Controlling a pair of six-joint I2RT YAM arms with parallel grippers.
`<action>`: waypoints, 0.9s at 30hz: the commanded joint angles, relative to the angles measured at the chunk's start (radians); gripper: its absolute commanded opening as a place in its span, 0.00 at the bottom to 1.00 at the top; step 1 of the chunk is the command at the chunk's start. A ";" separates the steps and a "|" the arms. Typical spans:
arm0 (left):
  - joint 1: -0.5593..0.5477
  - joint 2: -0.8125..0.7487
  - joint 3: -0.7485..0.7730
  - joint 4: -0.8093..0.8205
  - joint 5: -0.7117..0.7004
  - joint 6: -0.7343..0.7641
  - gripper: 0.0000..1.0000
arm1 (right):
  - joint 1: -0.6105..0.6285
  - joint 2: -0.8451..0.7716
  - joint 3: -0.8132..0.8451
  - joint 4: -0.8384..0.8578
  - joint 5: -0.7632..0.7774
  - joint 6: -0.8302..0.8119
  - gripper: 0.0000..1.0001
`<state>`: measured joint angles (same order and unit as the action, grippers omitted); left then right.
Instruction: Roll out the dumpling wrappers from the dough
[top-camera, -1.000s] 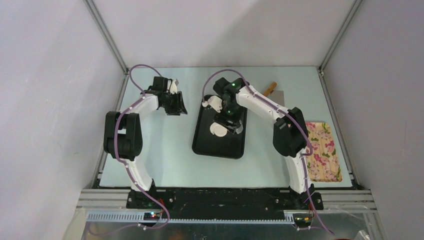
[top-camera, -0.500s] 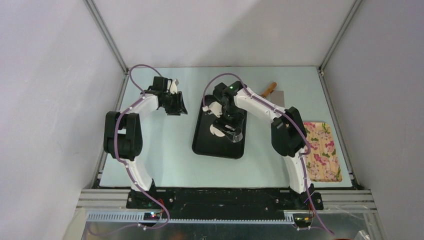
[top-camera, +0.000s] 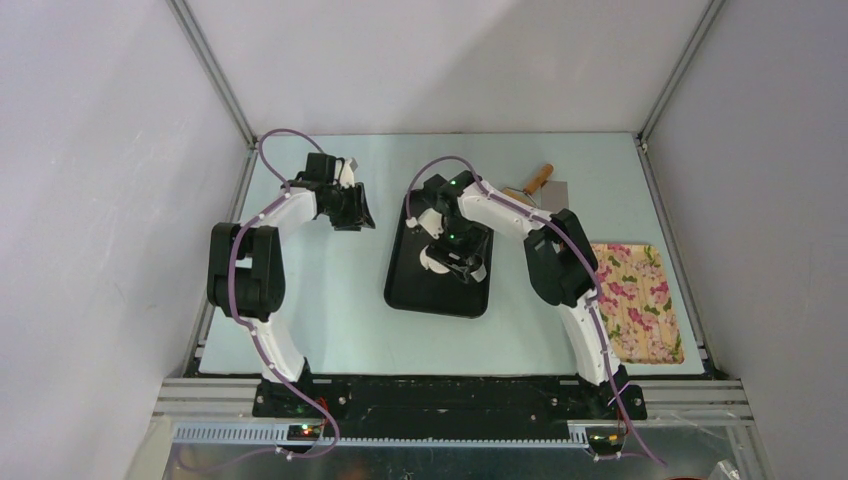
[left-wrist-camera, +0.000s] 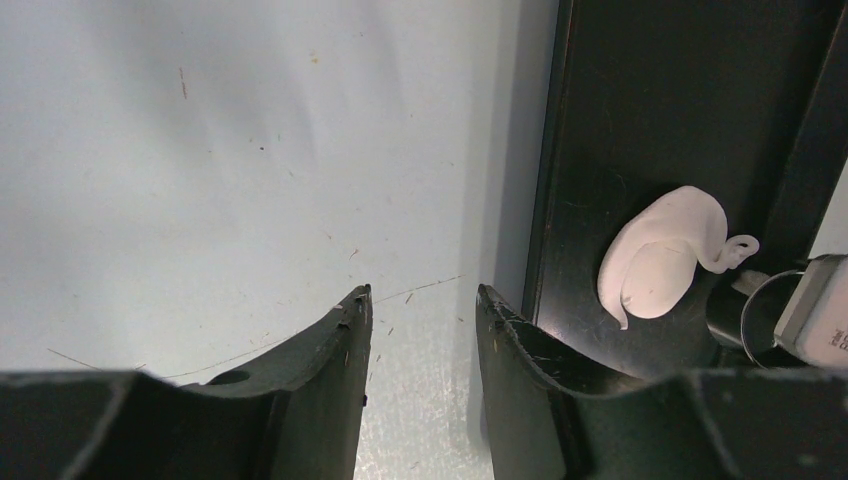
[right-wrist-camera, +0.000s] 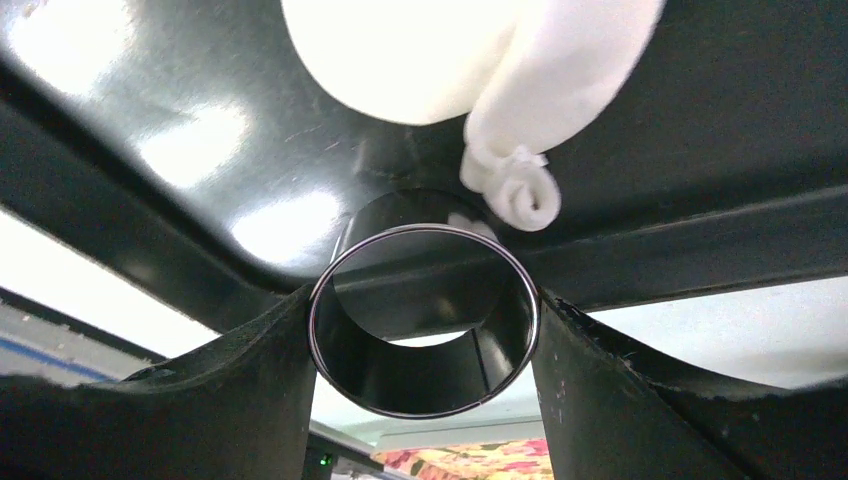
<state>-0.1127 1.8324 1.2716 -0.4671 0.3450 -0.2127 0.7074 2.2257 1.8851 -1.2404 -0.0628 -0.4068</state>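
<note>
**Stock entry: tray station, right hand on cutter**

- Hidden: from overhead your right hand covers part of the dough and part of the steel ring. A wooden-handled tool at the far edge is partly behind that arm. In the right wrist view the frame cuts off the dough's upper part.
- Room: the near end of the black tray is bare. Open tabletop lies between the tray and your left arm. A floral cloth sits at the right edge.
- Contents: the dough is one flattened white lump with a curled tail, on the tray floor close to the ring. Whether they touch is unclear.
- Hands: the right is clamped on the steel ring. The left hand holds nothing, its fingers slightly apart over the tabletop beside the tray's left rim.
</note>
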 joint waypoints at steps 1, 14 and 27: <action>0.006 -0.038 -0.009 0.007 0.016 -0.013 0.48 | 0.009 -0.020 0.011 0.100 0.104 0.030 0.00; -0.072 0.052 0.030 0.027 0.041 -0.051 0.56 | 0.008 -0.091 -0.110 0.282 0.153 0.061 0.00; -0.157 0.164 0.110 0.027 0.061 -0.088 0.54 | -0.022 -0.105 -0.116 0.302 0.087 0.088 0.00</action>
<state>-0.2489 1.9781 1.3434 -0.4538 0.3817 -0.2798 0.7017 2.1597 1.7550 -0.9939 0.0502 -0.3386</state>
